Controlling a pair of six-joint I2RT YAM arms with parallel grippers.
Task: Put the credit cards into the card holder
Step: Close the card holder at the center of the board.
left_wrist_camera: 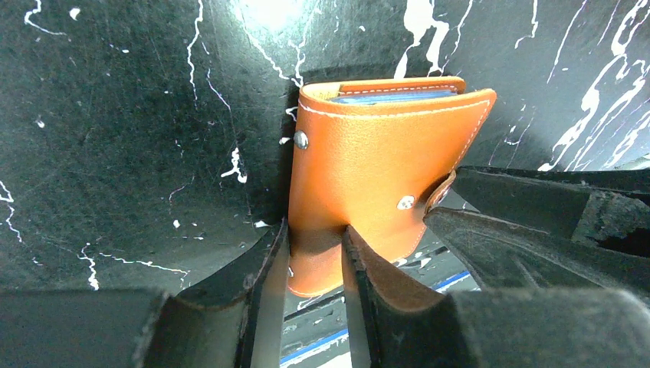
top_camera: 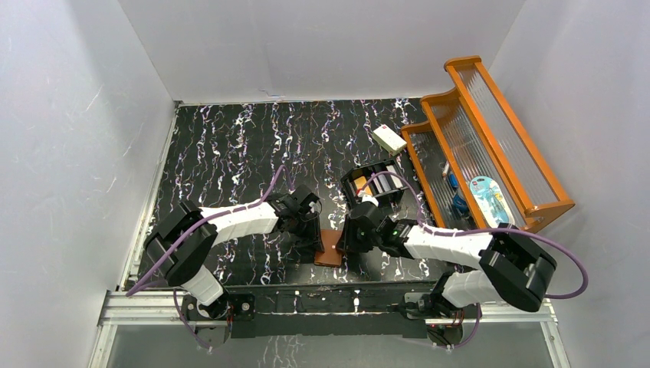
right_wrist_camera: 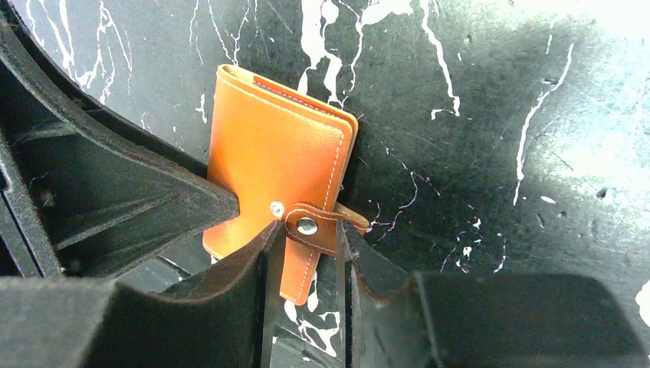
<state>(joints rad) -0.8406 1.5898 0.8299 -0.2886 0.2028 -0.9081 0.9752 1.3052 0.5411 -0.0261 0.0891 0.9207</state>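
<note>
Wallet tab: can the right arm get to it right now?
Probably yes. The right gripper has a finger on each side of the tab with nothing in between, and the left gripper pinches the closed wallet on the table.

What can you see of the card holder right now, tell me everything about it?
The card holder is a small tan leather bifold with white stitching and metal snap studs. It is folded, its tab wrapping round the open edge. Pale blue slots show inside at one end. It sits between the arms by the near edge of the table. The left claw pinches one edge; the right claw has its fingers flanking the tab, grip unclear.
</note>
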